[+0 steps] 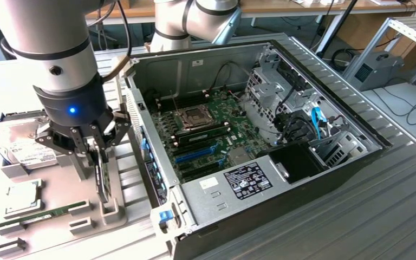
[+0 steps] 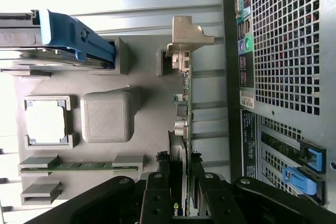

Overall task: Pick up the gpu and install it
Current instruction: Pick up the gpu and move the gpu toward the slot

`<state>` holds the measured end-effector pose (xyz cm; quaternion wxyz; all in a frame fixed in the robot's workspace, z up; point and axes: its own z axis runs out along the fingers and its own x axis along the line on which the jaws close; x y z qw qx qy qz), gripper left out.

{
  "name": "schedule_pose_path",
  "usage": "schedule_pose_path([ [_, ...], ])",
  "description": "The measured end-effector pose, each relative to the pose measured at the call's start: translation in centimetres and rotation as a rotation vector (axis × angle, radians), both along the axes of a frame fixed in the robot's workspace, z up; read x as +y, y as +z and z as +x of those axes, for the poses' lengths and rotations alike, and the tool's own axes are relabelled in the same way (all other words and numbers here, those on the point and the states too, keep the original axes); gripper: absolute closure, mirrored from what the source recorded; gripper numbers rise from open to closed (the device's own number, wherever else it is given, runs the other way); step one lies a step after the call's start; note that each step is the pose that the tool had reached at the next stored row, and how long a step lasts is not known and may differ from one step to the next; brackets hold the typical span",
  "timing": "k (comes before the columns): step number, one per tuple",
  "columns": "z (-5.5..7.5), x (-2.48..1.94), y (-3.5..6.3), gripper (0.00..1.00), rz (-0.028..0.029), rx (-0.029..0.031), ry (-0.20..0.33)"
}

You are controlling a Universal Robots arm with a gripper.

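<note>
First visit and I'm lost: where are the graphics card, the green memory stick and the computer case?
gpu [image 2: 185, 106]: wrist view, middle of its edge-on board.
green memory stick [image 1: 43, 214]: exterior view, mid-length.
computer case [image 1: 287, 211]: exterior view, black outer wall.

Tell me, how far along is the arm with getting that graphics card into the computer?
Early. Nothing looks done yet: the gpu stands on edge in its grey holder beside the open case. In hand: the gripper is down around it. Left: lifting it and seating it on the motherboard.

Hard drive, processor and green memory stick on a grey tray — open computer case alongside.
</note>
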<state>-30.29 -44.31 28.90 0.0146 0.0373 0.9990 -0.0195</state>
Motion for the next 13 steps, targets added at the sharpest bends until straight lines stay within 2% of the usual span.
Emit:
schedule_pose_path([
  [13, 0.00, 0.00, 0.46, 0.74, 0.0000, 0.0000, 0.000],
])
